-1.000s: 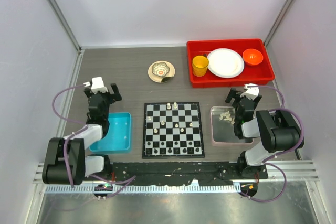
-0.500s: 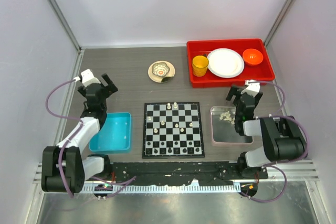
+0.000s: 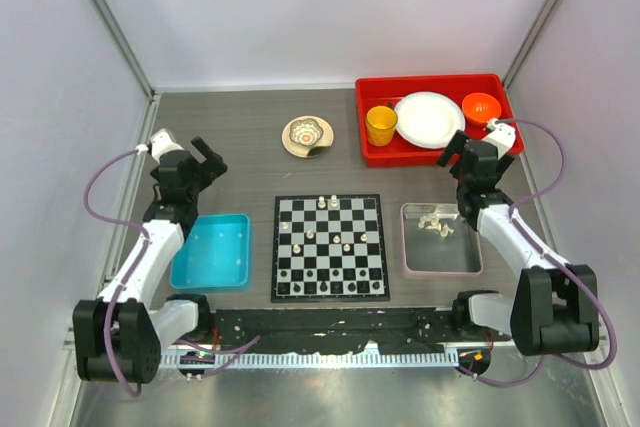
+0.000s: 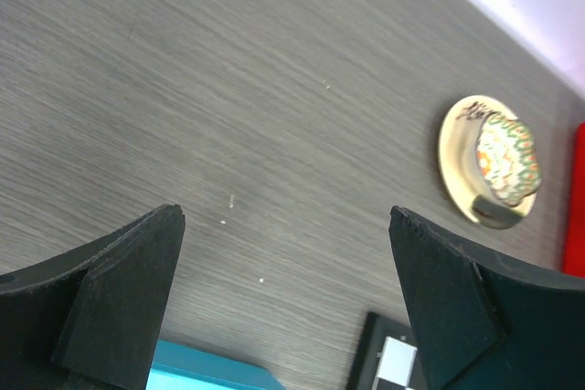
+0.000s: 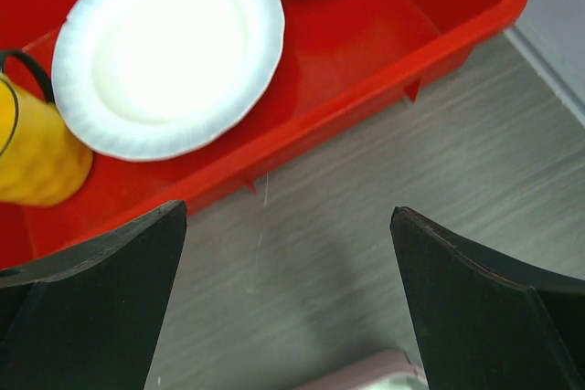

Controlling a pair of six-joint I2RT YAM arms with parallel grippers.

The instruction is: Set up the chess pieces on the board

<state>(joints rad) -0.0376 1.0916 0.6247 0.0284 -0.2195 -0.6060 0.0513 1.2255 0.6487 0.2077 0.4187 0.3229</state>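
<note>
Both reaching forward, left claw point(image 3: 186, 153) gaping, right claw point(image 3: 478, 143) gaping

Board point(image 3: 330, 279) ctr btwn bin point(image 3: 220, 252) L & tray point(image 3: 445, 255) R, pieces point(image 3: 433, 221) in tray.

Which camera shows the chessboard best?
The top view: the whole chessboard is visible, pieces included. The left wrist view catches just one corner; the right wrist view shows none of it.

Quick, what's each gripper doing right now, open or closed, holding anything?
Left gripper: open, holding nothing.
Right gripper: open, holding nothing.
</note>
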